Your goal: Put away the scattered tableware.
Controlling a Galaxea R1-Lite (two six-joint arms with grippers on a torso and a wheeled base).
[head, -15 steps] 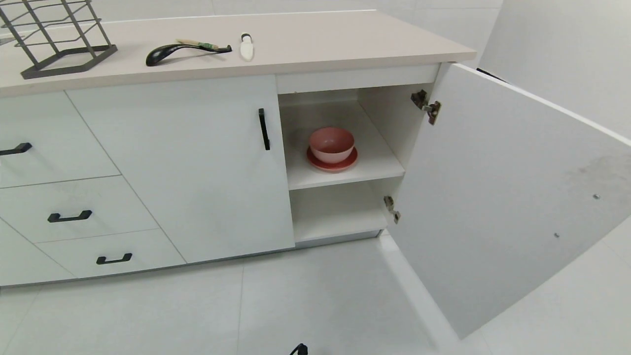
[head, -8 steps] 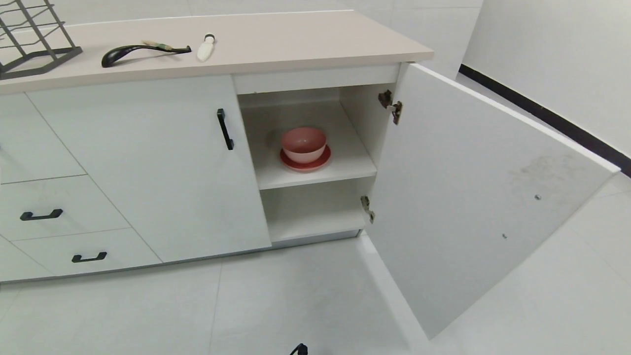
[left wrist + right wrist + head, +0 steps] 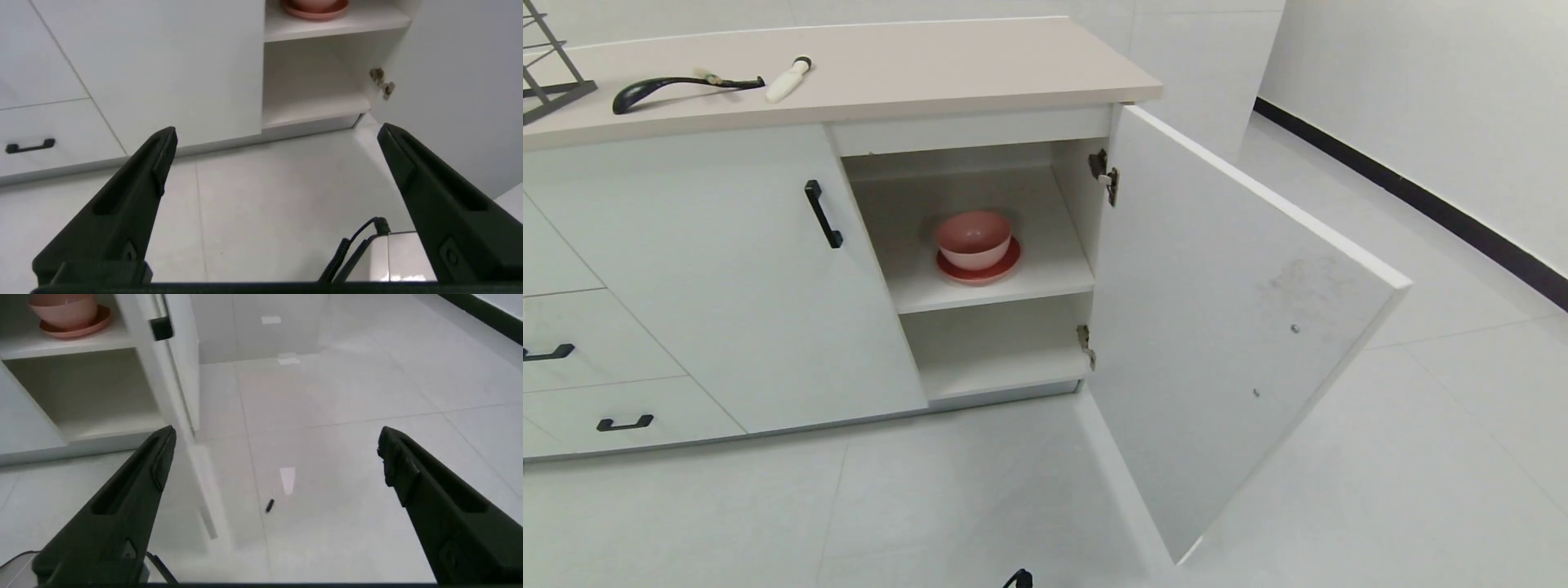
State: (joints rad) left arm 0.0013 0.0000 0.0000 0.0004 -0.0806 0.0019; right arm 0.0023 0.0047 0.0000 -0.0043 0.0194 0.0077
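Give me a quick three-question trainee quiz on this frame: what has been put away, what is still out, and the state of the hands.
1. True or false: the pink bowl sits on the red plate on the upper shelf.
2. Which lies on the countertop? A) black ladle B) glass cup C) steel fork
3. Fill in: the left hand and the right hand are both ____ (open or shut).

Key: 1 true; 2 A; 3 open
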